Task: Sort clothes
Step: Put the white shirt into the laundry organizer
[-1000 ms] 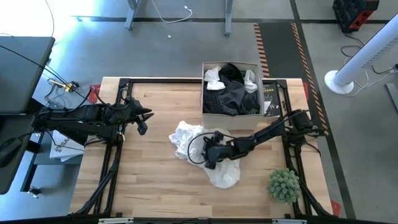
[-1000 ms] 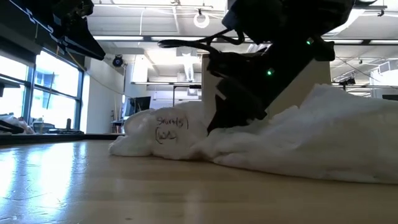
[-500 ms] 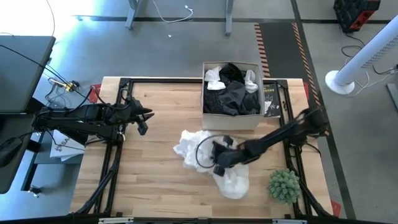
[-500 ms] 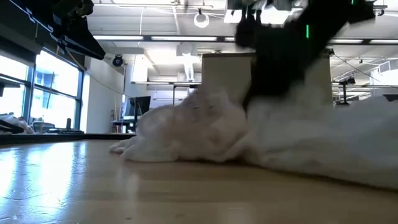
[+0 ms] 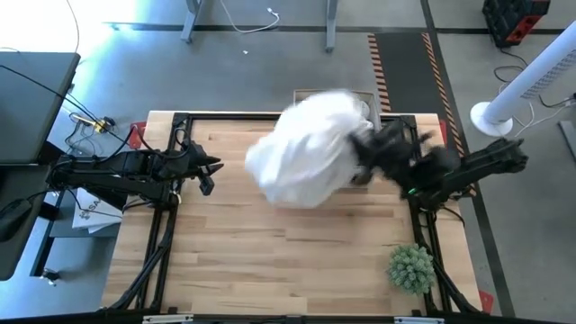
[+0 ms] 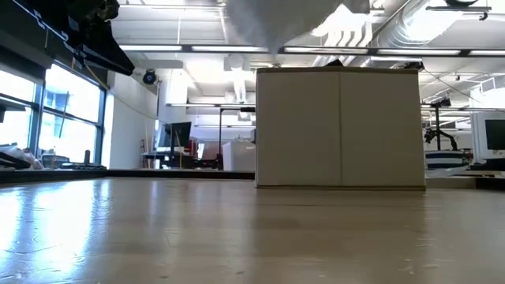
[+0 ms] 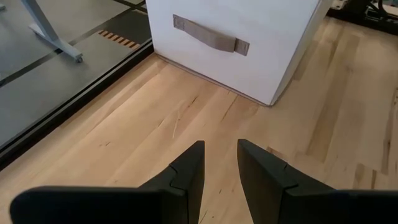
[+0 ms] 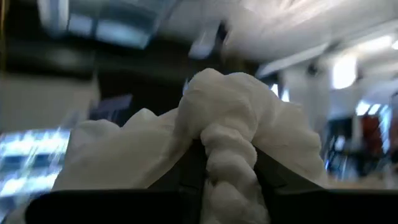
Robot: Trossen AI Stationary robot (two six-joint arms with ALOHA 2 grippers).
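Right tool (image 8: 227,168) grips white garment (image 5: 306,148) above box (image 6: 339,126); left tool (image 7: 217,168) open.

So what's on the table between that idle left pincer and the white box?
Nothing but bare wood. In the left wrist view, only tabletop stretches from the left pincer to the box. From above, the lifted white garment hangs near that stretch.

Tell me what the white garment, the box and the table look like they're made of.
White garment: soft matte cloth, bunched and draping. Box: pale, seemingly fabric-covered, with a strap handle. Table: light wood planks with visible grain, slightly glossy.
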